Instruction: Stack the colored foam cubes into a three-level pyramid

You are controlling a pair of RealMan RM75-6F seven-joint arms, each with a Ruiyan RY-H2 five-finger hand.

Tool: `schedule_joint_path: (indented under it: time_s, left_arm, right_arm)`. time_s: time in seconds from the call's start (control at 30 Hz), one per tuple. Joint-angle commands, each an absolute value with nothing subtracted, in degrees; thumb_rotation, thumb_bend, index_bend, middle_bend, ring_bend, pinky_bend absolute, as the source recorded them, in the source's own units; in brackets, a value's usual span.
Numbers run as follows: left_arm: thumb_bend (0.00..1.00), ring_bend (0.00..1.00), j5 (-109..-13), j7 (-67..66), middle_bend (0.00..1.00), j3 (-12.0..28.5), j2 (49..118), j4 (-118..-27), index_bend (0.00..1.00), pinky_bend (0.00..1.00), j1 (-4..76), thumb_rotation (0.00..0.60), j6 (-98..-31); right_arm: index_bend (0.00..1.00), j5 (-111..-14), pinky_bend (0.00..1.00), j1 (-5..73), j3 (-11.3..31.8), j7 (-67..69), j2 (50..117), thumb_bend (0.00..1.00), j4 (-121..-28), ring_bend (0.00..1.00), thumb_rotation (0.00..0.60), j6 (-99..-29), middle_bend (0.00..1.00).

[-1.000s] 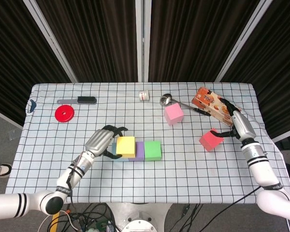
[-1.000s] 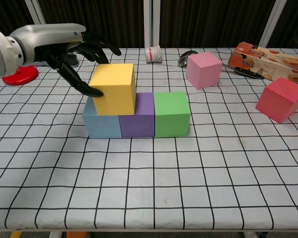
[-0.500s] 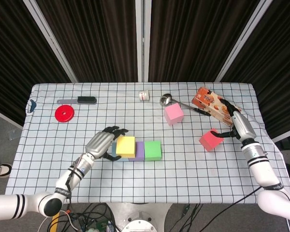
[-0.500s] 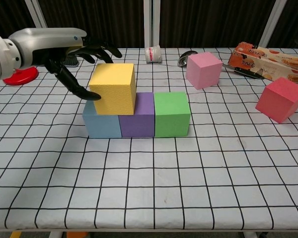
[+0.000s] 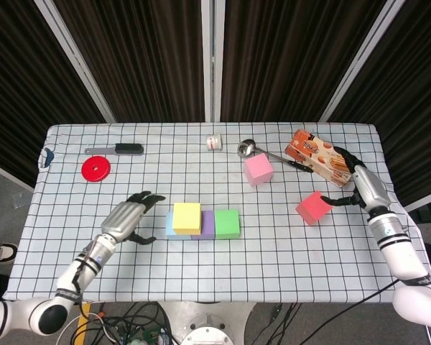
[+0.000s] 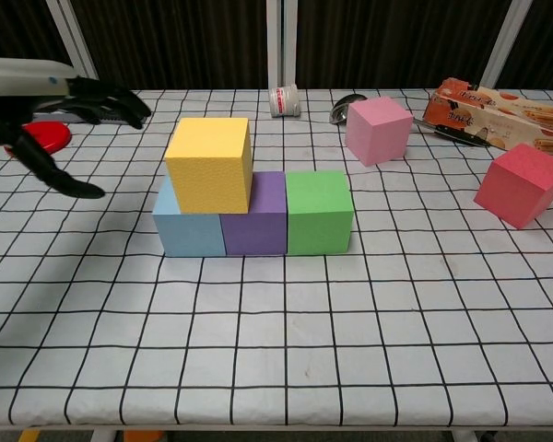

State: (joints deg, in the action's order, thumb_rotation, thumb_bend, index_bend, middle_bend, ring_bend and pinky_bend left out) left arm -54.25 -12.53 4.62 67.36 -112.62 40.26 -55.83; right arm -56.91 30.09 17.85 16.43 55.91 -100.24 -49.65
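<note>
Left hand [image 5: 126,219] open, empty; right hand [image 5: 364,185] raised near red cube [image 5: 314,207]. Risk: yellow cube [image 6: 209,164], overhanging blue cube [image 6: 186,227], could topple.

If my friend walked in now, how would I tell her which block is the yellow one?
Start at the table with the checked cloth and find the row of three cubes near its middle: blue, purple, green. The yellow cube sits on top, over the blue and purple ones. It is the only cube raised off the cloth.
</note>
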Motion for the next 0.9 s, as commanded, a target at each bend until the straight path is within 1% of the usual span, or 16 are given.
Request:
schedule_joint_path:
  time_s: [0.03, 0.17, 0.3, 0.4, 0.6, 0.7, 0.8, 0.9]
  left_arm:
    - [0.16, 0.01, -52.8, -6.6, 0.10, 2.7, 61.5, -111.7, 0.11, 0.09, 35.5, 0.600, -57.0]
    - [0.16, 0.01, -53.5, 0.5, 0.10, 3.7, 60.4, -106.9, 0.11, 0.09, 30.9, 0.600, -60.8]
    - [0.16, 0.01, -55.9, 4.7, 0.10, 4.8, 62.7, -100.9, 0.11, 0.09, 26.7, 0.600, -66.8]
    - [0.16, 0.01, -56.7, 6.0, 0.11, 5.6, 64.9, -97.5, 0.11, 0.09, 24.9, 0.600, -69.4]
    - [0.16, 0.01, -57.1, 6.5, 0.11, 7.7, 68.2, -92.4, 0.11, 0.09, 23.4, 0.600, -71.8]
    - [0.16, 0.01, -57.3, 6.4, 0.11, 8.2, 69.3, -91.0, 0.11, 0.09, 22.9, 0.600, -71.9]
    - [0.16, 0.01, -57.3, 6.0, 0.11, 8.4, 70.0, -90.0, 0.11, 0.09, 22.4, 0.600, -71.6]
    - [0.16, 0.01, -57.3, 5.8, 0.11, 8.5, 70.5, -89.8, 0.11, 0.09, 22.1, 0.600, -70.9]
  right_arm:
    - [0.00, -59.1, 0.00, 29.5, 16.2, 13.4, 54.0, 0.07, -100.5, 0.00, 0.600, -49.7, 0.06]
    - [0.00, -63.4, 0.00, 30.4, 12.3, 4.9, 52.7, 0.07, -99.0, 0.00, 0.600, -48.3, 0.10]
    - [0.00, -68.2, 0.00, 31.7, 9.1, -3.5, 53.5, 0.08, -96.1, 0.00, 0.600, -48.2, 0.12]
    - [0.00, -69.9, 0.00, 32.3, 8.0, -6.6, 54.7, 0.07, -94.3, 0.00, 0.600, -48.3, 0.12]
    - [0.00, -71.6, 0.00, 34.2, 6.5, -10.4, 56.9, 0.07, -91.5, 0.00, 0.600, -46.5, 0.11]
    - [0.00, -72.9, 0.00, 35.2, 5.8, -11.5, 58.4, 0.07, -89.7, 0.00, 0.600, -45.6, 0.10]
    - [0.00, -76.0, 0.00, 35.7, 4.9, -14.1, 61.1, 0.07, -86.1, 0.00, 0.600, -47.2, 0.10]
    - [0.00, -78.2, 0.00, 35.7, 4.3, -11.0, 64.3, 0.07, -82.8, 0.00, 0.600, -47.5, 0.11]
